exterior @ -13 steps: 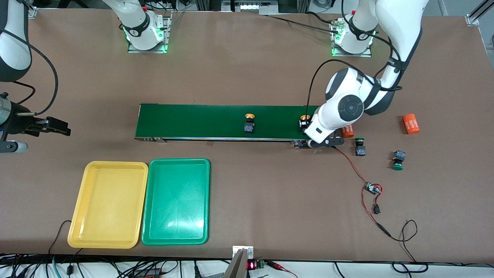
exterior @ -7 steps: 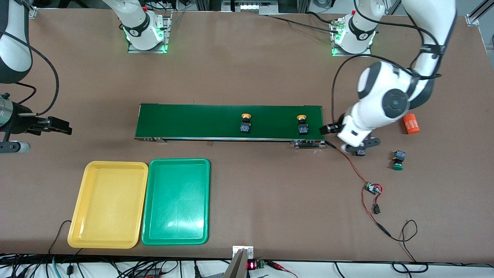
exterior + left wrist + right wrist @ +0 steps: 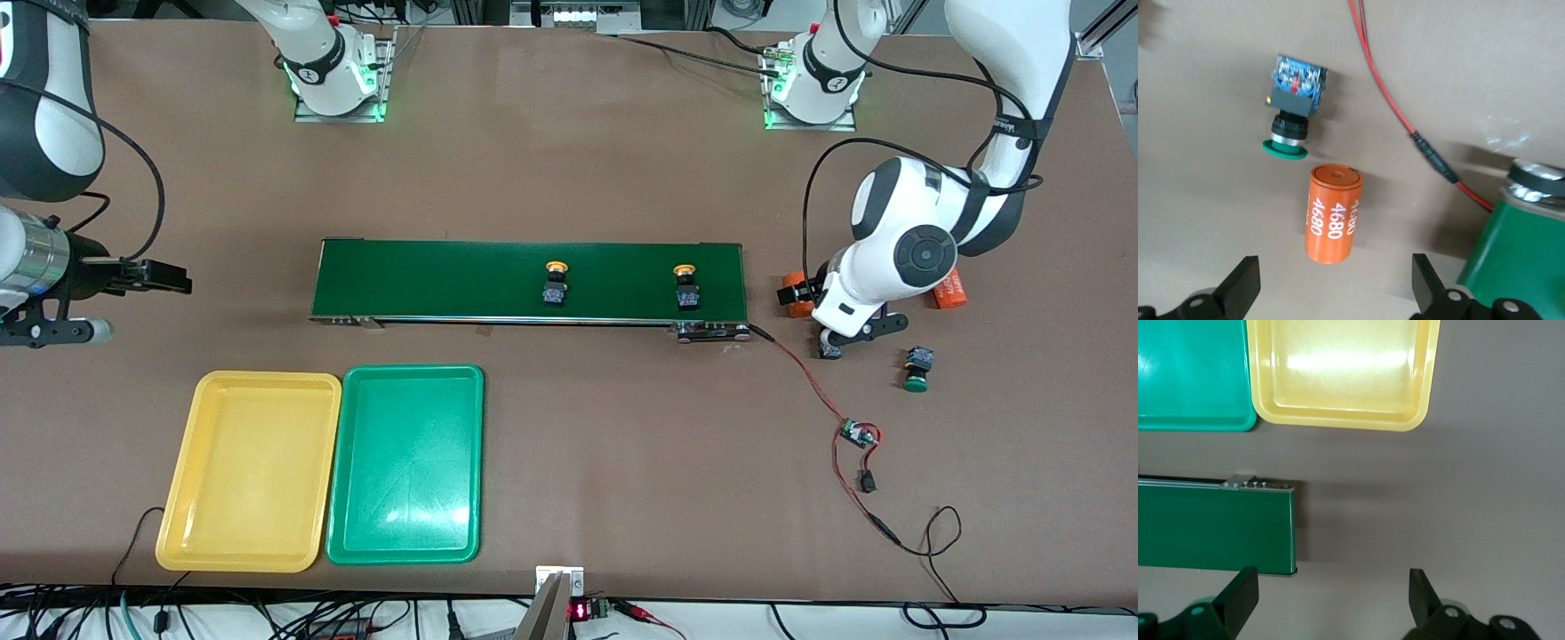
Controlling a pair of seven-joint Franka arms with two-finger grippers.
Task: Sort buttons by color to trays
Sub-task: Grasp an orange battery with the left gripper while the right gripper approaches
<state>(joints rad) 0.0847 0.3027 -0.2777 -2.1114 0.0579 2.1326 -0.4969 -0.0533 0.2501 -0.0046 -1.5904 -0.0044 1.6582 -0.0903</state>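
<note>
Front view: two yellow-capped buttons sit on the conveyor belt [image 3: 529, 280], one mid-belt [image 3: 555, 286] and one [image 3: 685, 289] nearer the left arm's end. A green-capped button [image 3: 917, 368] lies on its side on the bare table, nearer the front camera than the belt and toward the left arm's end. The second green-capped button [image 3: 830, 351] is mostly covered by my left wrist, only its black body peeking out. My left gripper [image 3: 822, 307] hangs over the table just off the belt's end, above an orange cylinder [image 3: 794, 298]; another orange cylinder [image 3: 948, 290] shows past the arm. A red-wired circuit board [image 3: 859, 435] lies nearer the front camera. The yellow tray [image 3: 251, 468] and green tray [image 3: 407, 465] sit side by side, nearer the front camera than the belt, both holding nothing. My right gripper [image 3: 169, 276] waits over bare table off the belt's other end. Left wrist view: my fingers [image 3: 1243, 282] stand wide apart, holding nothing; between them lies the orange cylinder [image 3: 1333, 215], with the green-capped button [image 3: 1293, 107] just beside it, cap toward the cylinder. Right wrist view: fingers [image 3: 1241, 590] spread wide, nothing in them; belt end, green tray [image 3: 1191, 373] and yellow tray [image 3: 1341, 370] in sight.
</note>
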